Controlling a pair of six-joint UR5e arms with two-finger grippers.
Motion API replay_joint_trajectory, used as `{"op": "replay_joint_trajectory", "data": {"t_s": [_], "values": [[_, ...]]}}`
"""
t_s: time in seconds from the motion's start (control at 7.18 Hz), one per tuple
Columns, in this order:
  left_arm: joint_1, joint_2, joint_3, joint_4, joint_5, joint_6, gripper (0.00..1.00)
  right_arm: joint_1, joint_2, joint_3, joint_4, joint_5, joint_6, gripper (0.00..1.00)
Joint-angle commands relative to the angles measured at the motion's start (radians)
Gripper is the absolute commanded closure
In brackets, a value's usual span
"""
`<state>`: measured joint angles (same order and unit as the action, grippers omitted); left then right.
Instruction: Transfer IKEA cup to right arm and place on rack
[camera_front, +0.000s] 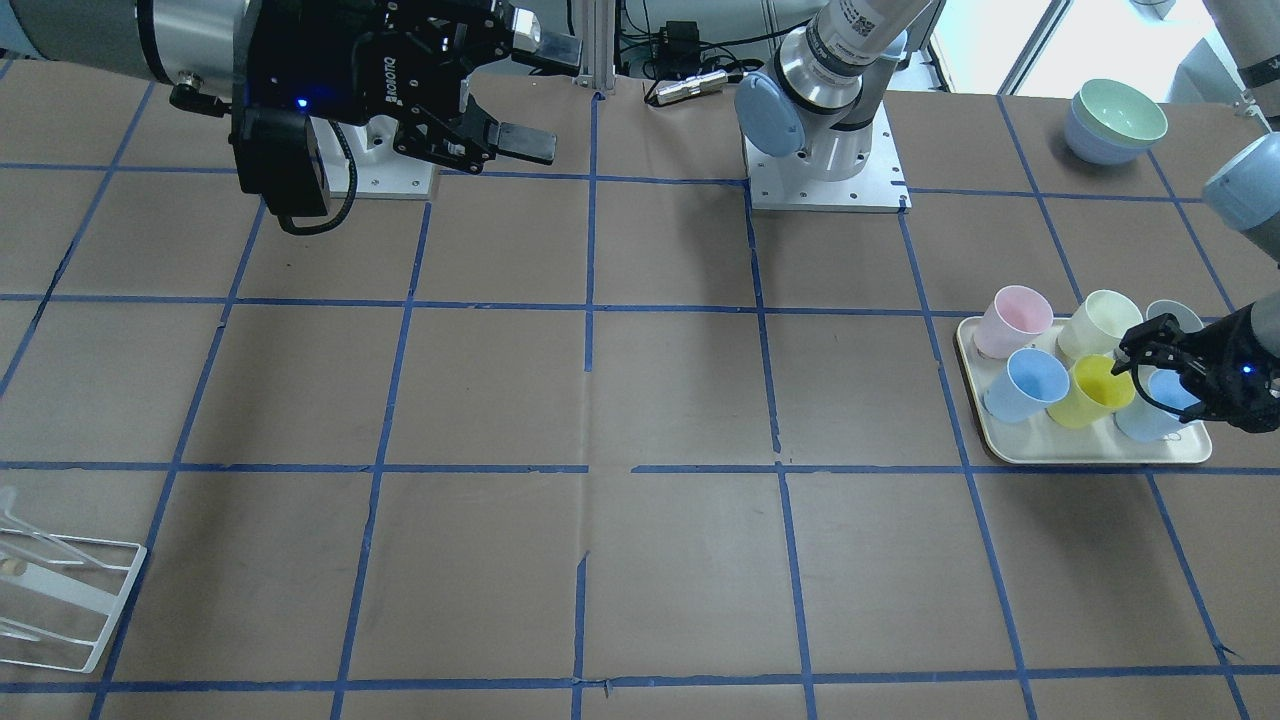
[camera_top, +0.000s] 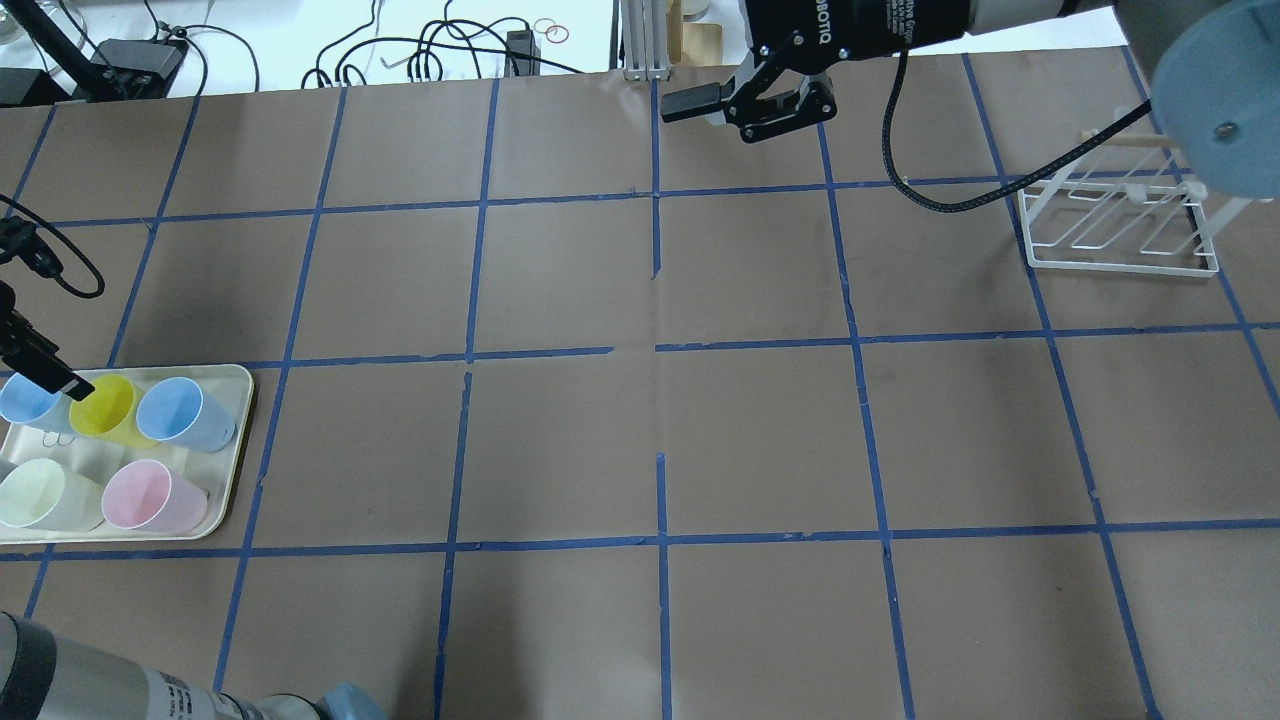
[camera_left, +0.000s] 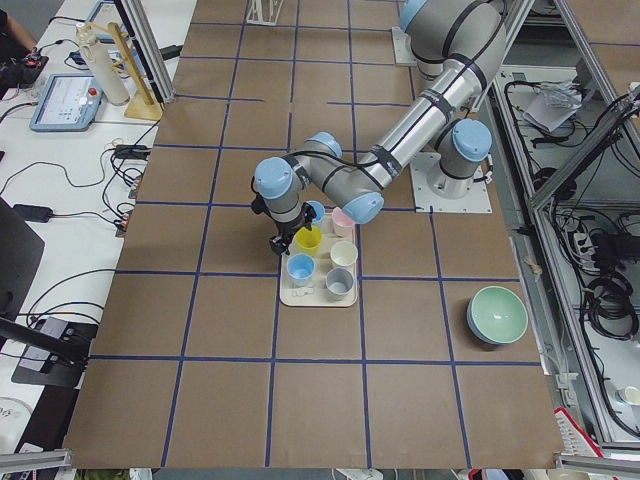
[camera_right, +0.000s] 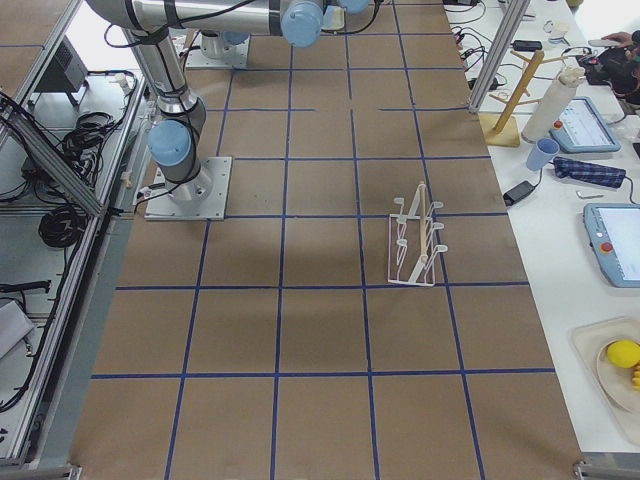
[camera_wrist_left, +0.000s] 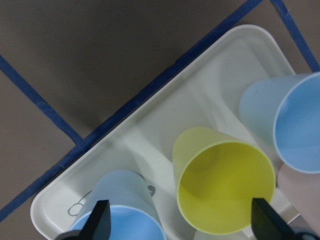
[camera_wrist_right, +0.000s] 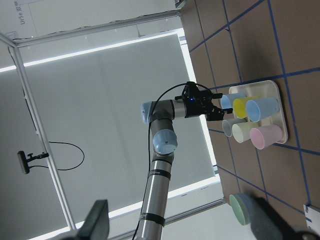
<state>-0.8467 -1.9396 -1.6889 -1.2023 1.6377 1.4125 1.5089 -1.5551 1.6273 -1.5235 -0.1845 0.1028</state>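
Note:
The lemon-yellow IKEA cup stands upright in the cream tray among other tumblers; it also shows in the overhead view and the left wrist view. My left gripper is open and hovers just above the yellow cup. In the left wrist view one fingertip is over the yellow cup's rim and the other over a light blue cup. My right gripper is open and empty, raised high over the table. The white wire rack stands at the far side on my right.
The tray also holds light blue tumblers, a pink one and a cream-green one, packed close around the yellow cup. Stacked bowls sit near the left arm's base.

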Motion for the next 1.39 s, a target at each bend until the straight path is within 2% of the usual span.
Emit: {"op": "replay_joint_trajectory", "data": {"t_s": [0.0, 0.28, 0.42, 0.56, 0.84, 1.11, 1.25], "values": [[0.000, -0.025, -0.003, 0.020, 0.002, -0.004, 0.00, -0.006, 0.024, 0.086, 0.002, 0.172, -0.064, 0.00], [0.000, -0.047, -0.002, 0.020, 0.005, -0.007, 0.03, -0.006, 0.027, 0.126, -0.004, 0.191, -0.138, 0.00], [0.000, -0.053, -0.002, 0.020, 0.005, -0.006, 0.12, -0.007, 0.027, 0.124, -0.001, 0.192, -0.140, 0.00], [0.000, -0.055, -0.003, 0.020, 0.004, -0.004, 0.14, -0.007, 0.027, 0.124, -0.004, 0.192, -0.140, 0.00], [0.000, -0.065, -0.003, 0.020, 0.004, -0.003, 0.34, -0.007, 0.027, 0.124, -0.006, 0.192, -0.141, 0.00], [0.001, -0.076, -0.006, 0.020, 0.004, 0.000, 0.46, -0.007, 0.046, 0.124, -0.010, 0.248, -0.143, 0.00], [0.004, -0.079, -0.006, 0.020, 0.002, 0.002, 0.50, -0.004, 0.050, 0.124, -0.010, 0.247, -0.149, 0.00]]}}
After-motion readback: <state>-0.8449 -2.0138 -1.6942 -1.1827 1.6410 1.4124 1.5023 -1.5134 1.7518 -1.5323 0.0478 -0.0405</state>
